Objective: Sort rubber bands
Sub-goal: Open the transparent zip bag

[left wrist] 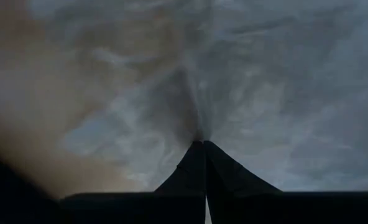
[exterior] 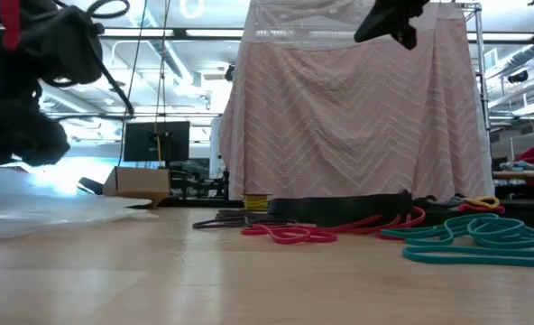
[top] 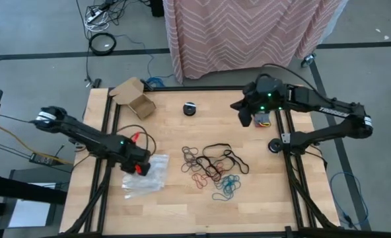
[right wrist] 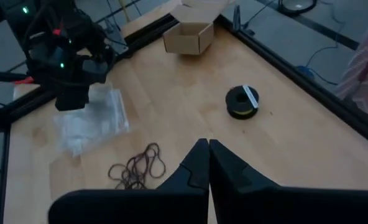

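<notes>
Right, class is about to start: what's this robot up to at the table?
It is set to sort rubber bands, which lie in a loose, unsorted pile mid-table. The left gripper is shut, down on the clear plastic bags. The right gripper hangs shut and empty above the table's far side, near a small black disc.

The rubber bands lay mid-table with open wood all around. The left gripper and bags blocked their left side. A disc and box stood at the far edge.
</notes>
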`<action>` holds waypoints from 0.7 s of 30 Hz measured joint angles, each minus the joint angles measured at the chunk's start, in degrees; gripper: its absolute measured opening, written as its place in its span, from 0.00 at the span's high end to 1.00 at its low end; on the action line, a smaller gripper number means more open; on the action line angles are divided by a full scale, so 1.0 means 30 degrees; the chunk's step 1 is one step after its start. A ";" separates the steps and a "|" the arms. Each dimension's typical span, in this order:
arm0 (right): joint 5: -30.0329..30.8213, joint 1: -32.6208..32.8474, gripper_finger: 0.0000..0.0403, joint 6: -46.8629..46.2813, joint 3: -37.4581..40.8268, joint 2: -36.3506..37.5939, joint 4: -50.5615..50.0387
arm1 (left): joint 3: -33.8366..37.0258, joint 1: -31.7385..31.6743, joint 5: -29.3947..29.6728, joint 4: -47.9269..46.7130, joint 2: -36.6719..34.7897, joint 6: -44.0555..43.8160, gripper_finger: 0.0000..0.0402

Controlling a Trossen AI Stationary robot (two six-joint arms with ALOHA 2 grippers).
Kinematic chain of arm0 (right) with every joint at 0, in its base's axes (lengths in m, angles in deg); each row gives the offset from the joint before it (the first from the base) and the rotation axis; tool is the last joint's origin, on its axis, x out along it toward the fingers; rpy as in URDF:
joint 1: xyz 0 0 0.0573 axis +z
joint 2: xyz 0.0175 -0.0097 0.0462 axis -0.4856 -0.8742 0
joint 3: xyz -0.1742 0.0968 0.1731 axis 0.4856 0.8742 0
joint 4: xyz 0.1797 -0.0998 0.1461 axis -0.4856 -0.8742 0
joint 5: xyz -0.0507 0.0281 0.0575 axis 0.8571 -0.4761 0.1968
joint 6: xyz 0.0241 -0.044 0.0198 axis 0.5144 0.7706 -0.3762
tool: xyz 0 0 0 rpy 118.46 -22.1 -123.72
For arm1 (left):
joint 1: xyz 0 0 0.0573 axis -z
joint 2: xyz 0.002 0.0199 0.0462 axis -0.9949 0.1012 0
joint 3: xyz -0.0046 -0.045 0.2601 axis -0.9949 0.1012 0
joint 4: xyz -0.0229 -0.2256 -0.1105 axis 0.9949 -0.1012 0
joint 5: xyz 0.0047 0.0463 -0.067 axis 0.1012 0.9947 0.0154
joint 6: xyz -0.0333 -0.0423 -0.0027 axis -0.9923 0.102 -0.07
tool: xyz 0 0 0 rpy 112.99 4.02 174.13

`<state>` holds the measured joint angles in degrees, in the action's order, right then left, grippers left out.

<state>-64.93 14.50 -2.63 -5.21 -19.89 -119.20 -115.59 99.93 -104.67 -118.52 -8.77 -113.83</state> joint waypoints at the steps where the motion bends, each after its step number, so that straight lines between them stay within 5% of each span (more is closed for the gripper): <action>1: -0.0174 -0.0086 1.00 0.0185 0.0000 0.0219 -0.0229 | -0.0012 0.0061 -0.0388 0.1052 0.0554 -0.0235 1.00; 10: -0.1519 -0.0364 1.00 0.1462 0.0000 0.1060 -0.1809 | -0.1275 0.0148 0.0980 0.8612 0.4521 -0.2632 1.00; 15: -0.3045 -0.0364 1.00 0.1975 0.0000 0.1023 -0.1789 | -0.2582 0.0157 0.2667 0.7905 0.5225 -0.2032 1.00; 21: -0.4713 -0.0435 0.99 0.2244 -0.0015 0.0698 -0.2002 | -0.4403 0.0178 0.3579 0.3057 0.4000 -0.1163 0.98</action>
<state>-79.07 13.20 4.10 -5.26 -17.80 -125.21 -128.80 100.46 -93.93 -109.34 3.23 -117.32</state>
